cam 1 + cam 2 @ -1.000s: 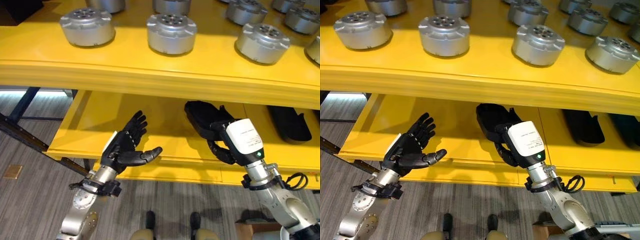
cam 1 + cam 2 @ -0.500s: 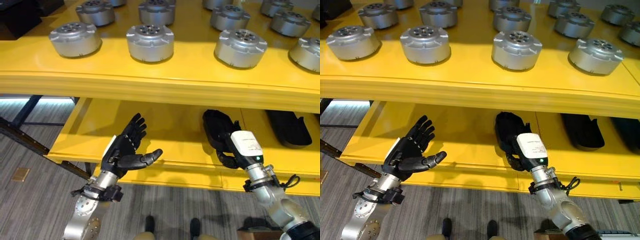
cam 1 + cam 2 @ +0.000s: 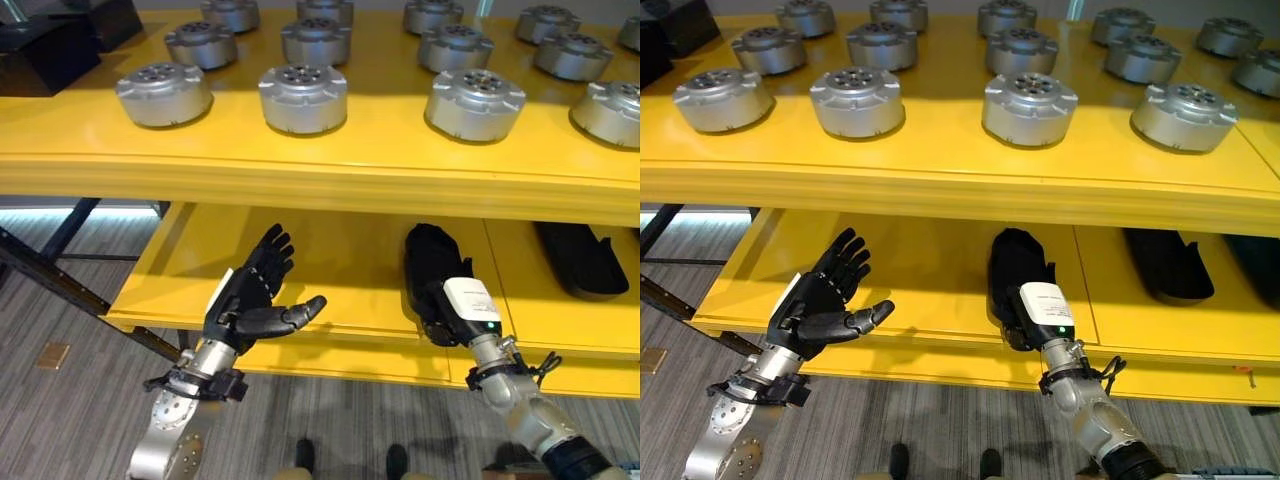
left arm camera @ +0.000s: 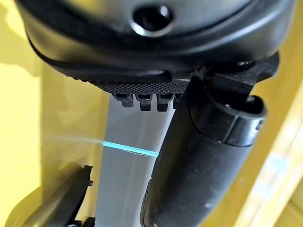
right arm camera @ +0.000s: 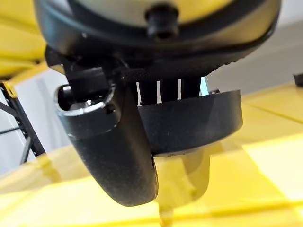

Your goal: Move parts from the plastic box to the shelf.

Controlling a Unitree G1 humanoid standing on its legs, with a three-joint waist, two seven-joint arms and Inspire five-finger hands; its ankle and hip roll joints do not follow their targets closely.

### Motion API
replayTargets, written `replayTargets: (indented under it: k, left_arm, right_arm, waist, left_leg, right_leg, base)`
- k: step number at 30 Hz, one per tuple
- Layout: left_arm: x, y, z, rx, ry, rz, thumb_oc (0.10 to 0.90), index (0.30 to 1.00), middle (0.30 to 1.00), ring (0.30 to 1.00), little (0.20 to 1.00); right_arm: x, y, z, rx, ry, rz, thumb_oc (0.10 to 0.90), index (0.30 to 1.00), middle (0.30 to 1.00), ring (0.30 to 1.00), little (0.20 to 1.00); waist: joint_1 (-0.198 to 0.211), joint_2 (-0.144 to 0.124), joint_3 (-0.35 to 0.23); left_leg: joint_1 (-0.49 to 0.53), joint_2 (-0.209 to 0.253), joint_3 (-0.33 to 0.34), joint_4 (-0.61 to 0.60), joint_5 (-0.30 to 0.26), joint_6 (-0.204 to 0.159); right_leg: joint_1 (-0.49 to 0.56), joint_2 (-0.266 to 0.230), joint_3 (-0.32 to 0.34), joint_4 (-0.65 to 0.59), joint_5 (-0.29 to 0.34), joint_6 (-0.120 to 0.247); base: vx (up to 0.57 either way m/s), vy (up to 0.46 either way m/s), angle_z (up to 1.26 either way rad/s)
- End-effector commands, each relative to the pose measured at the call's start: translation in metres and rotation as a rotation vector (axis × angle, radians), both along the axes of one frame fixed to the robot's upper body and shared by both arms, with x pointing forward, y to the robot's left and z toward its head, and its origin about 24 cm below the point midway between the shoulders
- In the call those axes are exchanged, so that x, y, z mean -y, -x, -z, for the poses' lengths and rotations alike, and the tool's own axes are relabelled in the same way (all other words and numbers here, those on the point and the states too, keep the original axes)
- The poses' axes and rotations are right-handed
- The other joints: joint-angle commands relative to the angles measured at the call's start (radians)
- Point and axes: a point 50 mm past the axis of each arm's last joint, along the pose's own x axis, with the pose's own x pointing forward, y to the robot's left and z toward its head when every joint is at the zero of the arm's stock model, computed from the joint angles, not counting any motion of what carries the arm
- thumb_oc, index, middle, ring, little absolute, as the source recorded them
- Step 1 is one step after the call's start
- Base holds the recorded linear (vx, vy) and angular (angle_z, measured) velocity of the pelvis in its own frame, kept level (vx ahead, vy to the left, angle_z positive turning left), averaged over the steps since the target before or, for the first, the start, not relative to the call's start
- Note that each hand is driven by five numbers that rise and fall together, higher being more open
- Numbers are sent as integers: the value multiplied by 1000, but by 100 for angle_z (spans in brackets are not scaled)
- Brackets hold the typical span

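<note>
Broadly, the yellow-painted metal shelf [image 3: 300,170] has two tiers. Its upper tier carries rows of silver round metal housings with bolt holes in their tops [image 3: 303,97], spaced well apart, probably so that each can be lifted alone. A dark box [image 3: 50,50] stands at that tier's far left corner.

On the lower yellow tier [image 3: 330,240] lie flatter items. A black oblong moulded part [image 3: 578,258] rests there to the right. Well left of it, a second black oblong part of the same kind [image 3: 428,262] lies lengthwise, with its far end deep on the tier and its near end at the front edge.

That near end is in the right hand [image 3: 462,305]. In the right wrist view the thumb [image 5: 111,142] crosses the front of the part's rim [image 5: 189,120] and the fingers sit behind it, so the hand is clasping the part. I judge that it is being slid in end first to fit under the low upper tier, and that letting go comes next.

Over by the front edge of the lower tier, the left hand [image 3: 245,300] hovers palm inward with its fingers spread, grasping nothing and well apart from the part.
</note>
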Motion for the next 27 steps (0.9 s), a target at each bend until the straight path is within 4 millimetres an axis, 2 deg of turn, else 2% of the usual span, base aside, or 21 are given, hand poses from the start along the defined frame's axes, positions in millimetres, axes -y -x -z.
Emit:
replayTargets:
  k: [1,6,12,15,16,20,21,27]
  left_arm:
    - [12,-12,-41,240,25,61,900,1000,1000,1000,1000]
    - [15,-14,-40,233,14,88,900,1000,1000,1000,1000]
    - [16,-17,-42,233,10,107,900,1000,1000,1000,1000]
    - [20,-22,-49,256,11,134,900,1000,1000,1000,1000]
    - [20,-23,-52,278,13,139,900,1000,1000,1000,1000]
    - [21,-25,-56,293,13,142,900,1000,1000,1000,1000]
    - [23,-27,-58,301,1,144,900,1000,1000,1000,1000]
    - [22,-26,-56,280,4,153,900,1000,1000,1000,1000]
  right_arm:
    - [-6,-33,-36,174,-21,-12,400,300,300,300,300]
    - [2,-44,-33,175,17,16,400,300,300,300,300]
    - [10,-57,-45,192,43,28,400,300,300,300,300]
    - [21,-72,-64,246,82,65,400,300,300,300,300]
    - [28,-78,-76,271,103,88,400,300,300,300,300]
    - [34,-83,-85,292,128,102,400,300,300,300,300]
    - [38,-87,-93,307,163,102,400,300,300,300,300]
    - [50,-90,-105,328,198,130,400,300,300,300,300]
  waist:
    - [25,-22,-56]
    - [41,-3,-42]
    - [56,14,-23]
    - [62,30,15]
    - [60,41,38]
    - [59,48,59]
    - [57,54,77]
    - [59,65,101]
  left_leg:
    - [39,-1,30,-1,-93,10]
    - [28,-3,19,-1,-90,8]
    - [4,-6,7,4,-82,6]
    - [-29,-9,-10,14,-73,6]
    - [-46,-10,-17,16,-67,3]
    - [-58,-8,-22,12,-57,0]
    - [-68,-6,-26,13,-49,-2]
    - [-86,1,-31,16,-35,-10]
  right_leg:
    - [13,-46,-41,18,-58,33]
    - [4,-48,-42,18,-55,32]
    - [-20,-51,-48,33,-57,28]
    - [-54,-54,-44,64,-67,21]
    - [-72,-54,-41,75,-71,18]
    - [-84,-50,-42,82,-75,12]
    - [-95,-48,-42,92,-79,7]
    - [-112,-41,-49,113,-90,-3]
  base:
    - [-49,-23,2]
    - [-38,-25,7]
    - [-52,-30,3]
    - [-164,-55,10]
    - [-157,-67,21]
    - [-82,-75,4]
    - [-73,-117,-6]
    - [-17,-92,-1]
